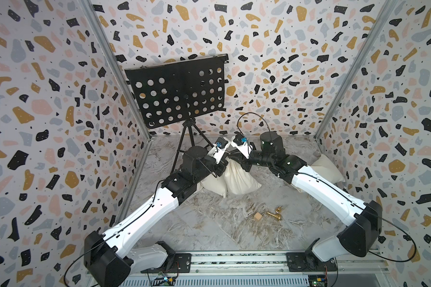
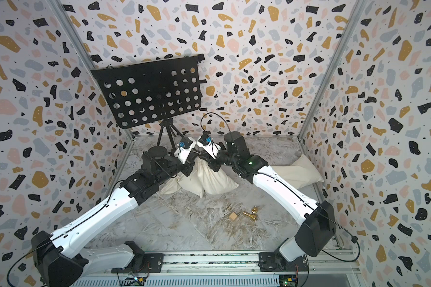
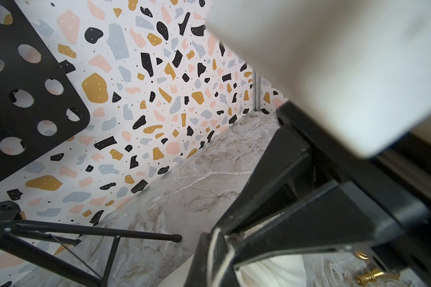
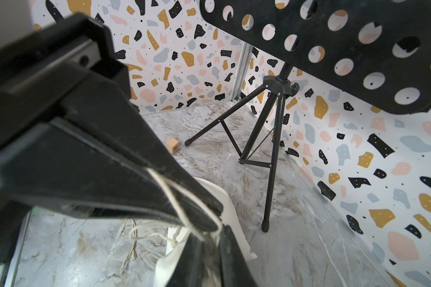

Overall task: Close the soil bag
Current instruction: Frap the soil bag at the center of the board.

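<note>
The soil bag (image 1: 239,182) sits on the marble table (image 1: 209,231) a little toward 12 o'clock from centre, with its gathered neck up. Both arms meet over that neck. The right gripper (image 4: 209,229), from 4 o'clock, is narrow, its jaws nipping the white drawstring (image 4: 177,198). The left gripper (image 3: 219,239), from 7 o'clock, is pinched tight with a strand of the same cord at its tips. A wooden cube (image 1: 258,216) lies at 5 o'clock of the bag

Bags (image 1: 241,184) (image 1: 327,166): two, maybe three. Stand (image 1: 177,94): one. Brass pieces (image 1: 274,215) (image 1: 278,210): two. Cubes (image 1: 258,216) (image 4: 172,148): two.
</note>
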You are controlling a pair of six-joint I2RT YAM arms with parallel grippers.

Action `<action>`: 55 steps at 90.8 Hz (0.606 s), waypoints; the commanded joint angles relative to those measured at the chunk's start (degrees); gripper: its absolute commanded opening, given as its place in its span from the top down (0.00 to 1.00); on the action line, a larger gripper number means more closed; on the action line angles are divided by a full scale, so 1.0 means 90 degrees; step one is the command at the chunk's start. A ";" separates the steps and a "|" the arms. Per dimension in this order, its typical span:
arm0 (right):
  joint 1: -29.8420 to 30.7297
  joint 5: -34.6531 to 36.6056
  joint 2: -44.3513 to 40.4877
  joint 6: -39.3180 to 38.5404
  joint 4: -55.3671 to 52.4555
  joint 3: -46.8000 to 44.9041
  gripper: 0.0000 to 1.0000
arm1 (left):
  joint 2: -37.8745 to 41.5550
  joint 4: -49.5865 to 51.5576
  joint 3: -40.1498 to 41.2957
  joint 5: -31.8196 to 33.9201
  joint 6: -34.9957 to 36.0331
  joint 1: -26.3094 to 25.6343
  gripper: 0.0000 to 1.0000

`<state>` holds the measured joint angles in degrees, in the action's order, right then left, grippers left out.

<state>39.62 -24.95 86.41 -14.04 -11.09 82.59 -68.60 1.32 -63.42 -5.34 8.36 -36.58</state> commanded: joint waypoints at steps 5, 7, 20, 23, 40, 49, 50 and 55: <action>-0.0005 -0.0301 0.0173 -0.0287 -0.0445 0.0469 0.94 | 0.0527 -0.0985 -0.0050 -0.0788 0.0140 -0.0054 1.00; -0.0011 -0.0328 0.0201 -0.0340 -0.0500 0.0486 0.95 | 0.0558 -0.0999 -0.0033 -0.0845 0.0137 -0.0049 1.00; -0.0228 -0.0665 0.0515 -0.0530 -0.0763 0.0343 1.00 | 0.0871 -0.1228 0.0120 -0.0910 0.0121 -0.0052 1.00; -0.0325 -0.0678 0.0632 -0.0478 -0.0760 0.0242 1.00 | 0.0935 -0.1239 0.0122 -0.0880 0.0108 -0.0048 1.00; -0.0670 -0.0040 0.1205 0.0067 -0.0323 -0.0721 0.96 | 0.1349 -0.1224 0.0037 -0.0592 -0.0021 -0.0022 1.00; -0.0725 0.0315 0.1296 0.0140 0.0083 -0.1191 0.91 | 0.1462 -0.1301 0.0008 -0.0374 -0.0249 0.0089 1.00; -0.0728 0.0357 0.1311 0.0132 0.0087 -0.1209 0.90 | 0.1471 -0.1305 0.0002 -0.0359 -0.0281 0.0094 1.00; -0.0739 0.0494 0.1392 0.0055 0.0021 -0.1218 0.86 | 0.1505 -0.1331 -0.0034 -0.0301 -0.0413 0.0188 1.00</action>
<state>37.19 -37.21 92.38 -14.70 -2.31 76.60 -63.64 9.50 -58.85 -5.06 7.77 -35.29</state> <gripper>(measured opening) 0.124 0.043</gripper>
